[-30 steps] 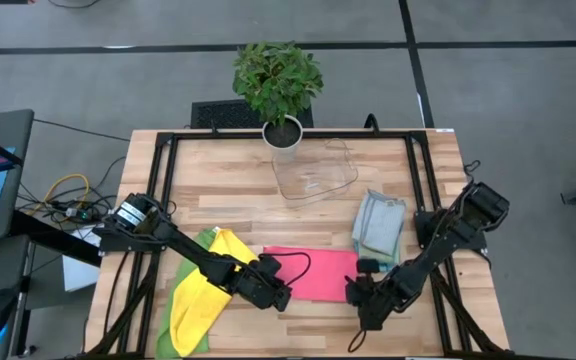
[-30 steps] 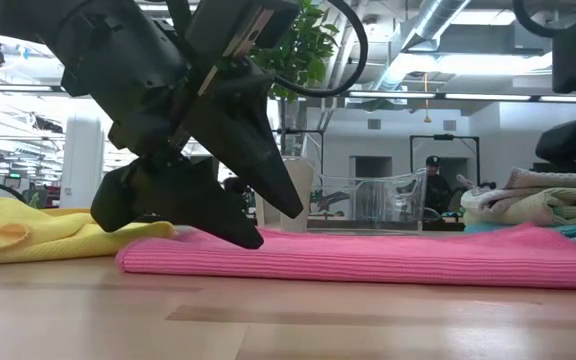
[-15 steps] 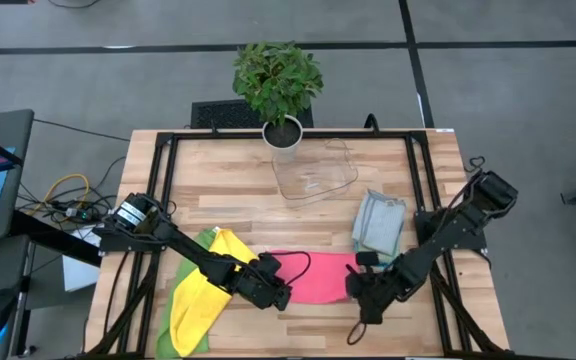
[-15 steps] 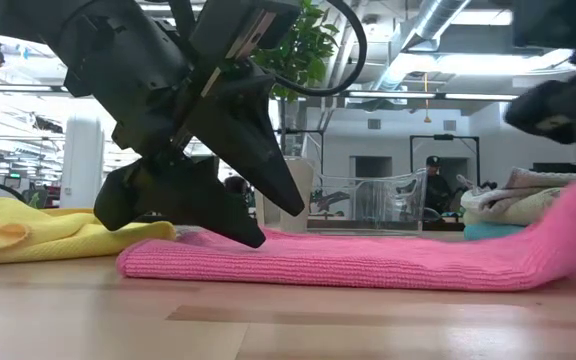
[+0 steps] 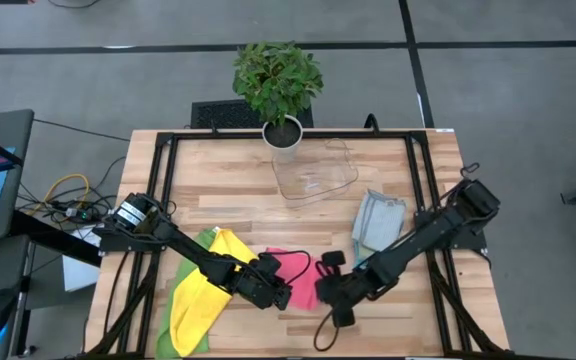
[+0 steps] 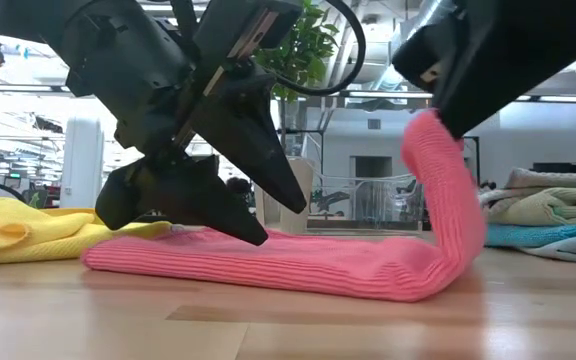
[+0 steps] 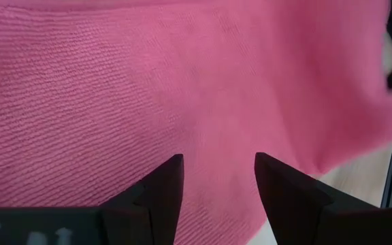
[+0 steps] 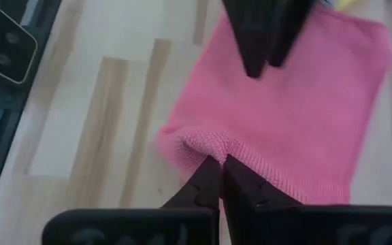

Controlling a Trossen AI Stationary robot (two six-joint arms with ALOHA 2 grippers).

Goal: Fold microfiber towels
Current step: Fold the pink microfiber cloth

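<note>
Pink towel (image 5: 299, 277): on the wooden table (image 5: 218, 190) near its front edge, between both grippers; right end raised and curled over the flat part.
Right gripper (image 5: 330, 291): fingers pinched closed on the raised pink edge, held above the table.
Left gripper (image 5: 276, 294): fingers parted, held just above the left end of the pink towel.
Yellow towel (image 5: 208, 285): left of the pink towel, lying over a green towel (image 5: 168, 322).
Folded grey towels (image 5: 380, 222): stacked at the right, near the clear plastic tray (image 5: 314, 172).
Potted plant (image 5: 279, 88): at the table's far edge.

Robotics lab, exposed ceiling ducts (image 6: 438, 20), glass partitions (perhaps offices behind), framed workbench (image 5: 238, 205)
</note>
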